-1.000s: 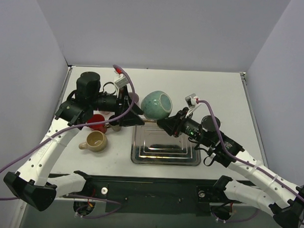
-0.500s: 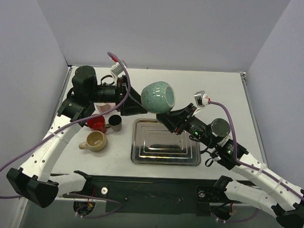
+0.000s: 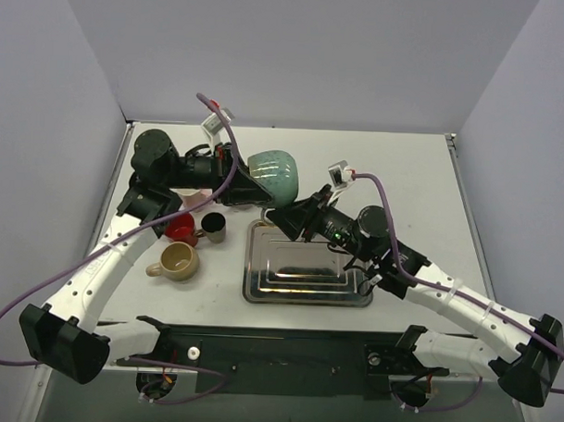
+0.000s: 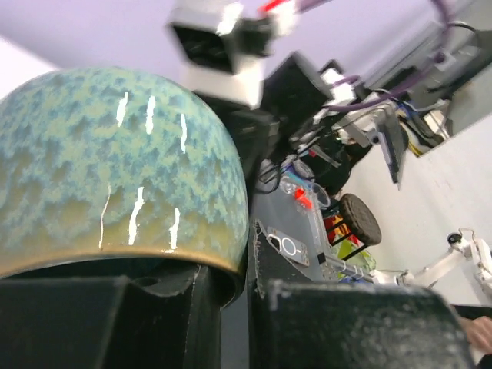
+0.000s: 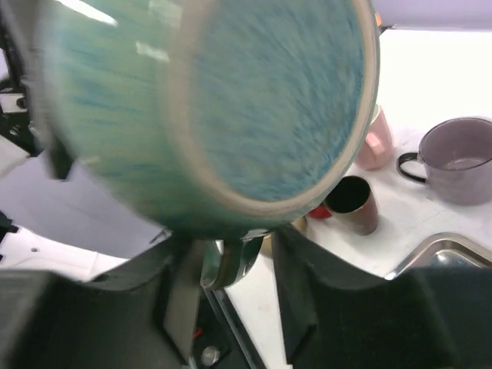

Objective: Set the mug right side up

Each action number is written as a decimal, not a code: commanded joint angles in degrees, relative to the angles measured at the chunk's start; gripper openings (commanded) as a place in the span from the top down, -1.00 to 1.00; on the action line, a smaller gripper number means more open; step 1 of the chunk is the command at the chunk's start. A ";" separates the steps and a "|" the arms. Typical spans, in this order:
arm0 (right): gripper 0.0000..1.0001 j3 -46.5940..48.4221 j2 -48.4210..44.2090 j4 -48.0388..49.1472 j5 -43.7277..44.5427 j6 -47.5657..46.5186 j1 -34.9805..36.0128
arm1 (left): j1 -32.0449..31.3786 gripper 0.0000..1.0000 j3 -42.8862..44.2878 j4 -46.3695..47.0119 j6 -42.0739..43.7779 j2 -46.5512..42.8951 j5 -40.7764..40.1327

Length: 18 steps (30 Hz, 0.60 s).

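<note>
The mug (image 3: 276,174) is round, glazed a speckled teal, and hangs in the air above the table's middle, tipped on its side. My left gripper (image 3: 249,188) is shut on its rim (image 4: 223,265), one finger inside the mug (image 4: 115,169) and one outside. From the right, my right gripper (image 3: 282,218) reaches under it. In the right wrist view the mug (image 5: 231,115) fills the top, blurred, and its handle (image 5: 231,261) hangs between my right gripper's (image 5: 238,296) fingers. Those fingers stand apart, with a gap on the handle's right side.
Below the mug lies a steel tray (image 3: 353,292). Left of it stand a red cup (image 3: 179,228), a dark tumbler (image 3: 215,227), a tan mug (image 3: 176,261) and a pink cup (image 3: 195,201). The right wrist view adds a purple mug (image 5: 461,157).
The mug has moved left and turned slightly. My left gripper has closed on its rim. My right gripper has loosened around the handle.
</note>
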 commanded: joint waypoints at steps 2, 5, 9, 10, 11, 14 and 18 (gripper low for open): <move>-0.55 5.22 -2.46 -4.85 7.23 -7.11 -0.14 | 6.62 1.00 9.28 -33.33 22.69 -0.61 -15.39; -0.77 6.63 -3.25 -17.13 14.09 -10.79 -0.14 | 6.81 1.00 15.55 -50.23 46.33 0.35 -40.31; -0.82 9.61 -3.08 -32.52 21.14 -15.02 0.04 | 9.88 1.00 17.32 -61.66 63.14 1.14 -58.27; -0.82 9.97 -2.82 -35.26 23.32 -15.81 0.04 | 11.45 1.00 16.97 -65.16 65.45 1.32 -60.06; -0.82 10.23 -2.47 -38.68 24.48 -16.78 0.04 | 12.16 1.00 16.45 -66.50 70.00 1.84 -63.91; -0.84 8.31 -2.37 -41.88 31.23 -18.80 -0.05 | 18.82 1.00 12.77 -70.99 77.40 2.99 -66.85; -0.85 3.74 -2.20 -41.09 34.59 -19.60 -1.97 | 28.58 1.00 7.92 -71.09 83.31 6.76 -71.06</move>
